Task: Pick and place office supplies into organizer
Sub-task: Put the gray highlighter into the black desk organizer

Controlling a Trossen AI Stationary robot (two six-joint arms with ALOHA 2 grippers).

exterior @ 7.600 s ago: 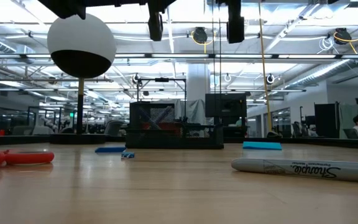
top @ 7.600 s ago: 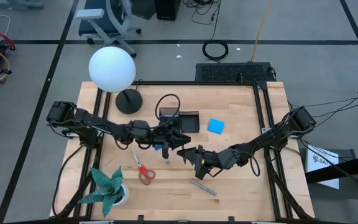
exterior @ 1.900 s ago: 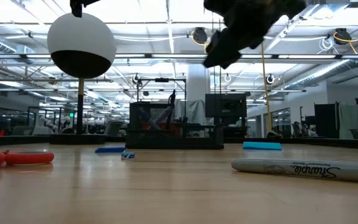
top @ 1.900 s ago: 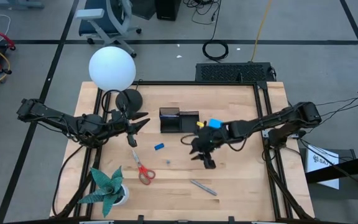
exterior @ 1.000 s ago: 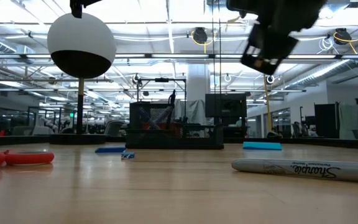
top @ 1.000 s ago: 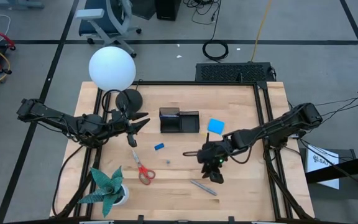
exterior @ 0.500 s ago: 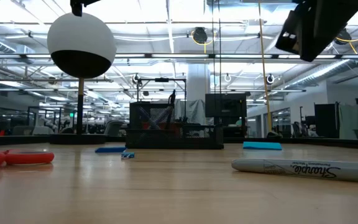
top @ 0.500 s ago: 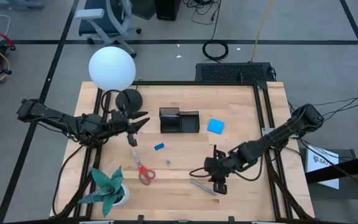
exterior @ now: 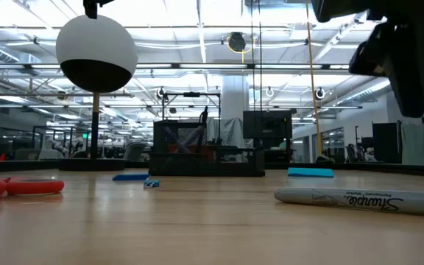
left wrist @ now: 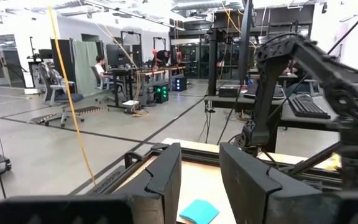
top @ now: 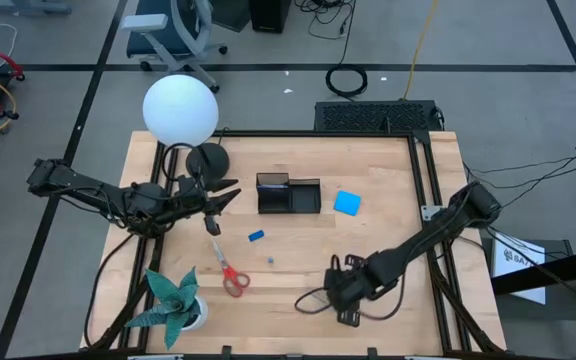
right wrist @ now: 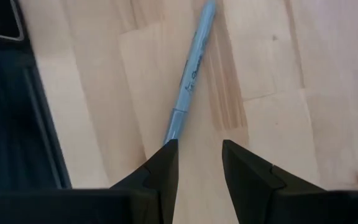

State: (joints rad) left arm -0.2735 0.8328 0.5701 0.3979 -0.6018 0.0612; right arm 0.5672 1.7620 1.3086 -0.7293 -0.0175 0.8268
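Right gripper (top: 340, 300) at table's 5 o'clock, fingers parted, empty, over grey pen (right wrist: 189, 80); pen hidden from above, visible in wrist and low views. Left gripper (top: 218, 205) at 9 o'clock, parted, empty. Organizer (top: 289, 194) centre-top.

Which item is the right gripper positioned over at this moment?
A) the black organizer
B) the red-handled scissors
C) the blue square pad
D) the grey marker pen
D: the right wrist view shows the grey marker pen lying on the wood just ahead of the right gripper, whose fingers stand apart with nothing between them; in the high view that gripper sits at the table's near edge, far from the other three.
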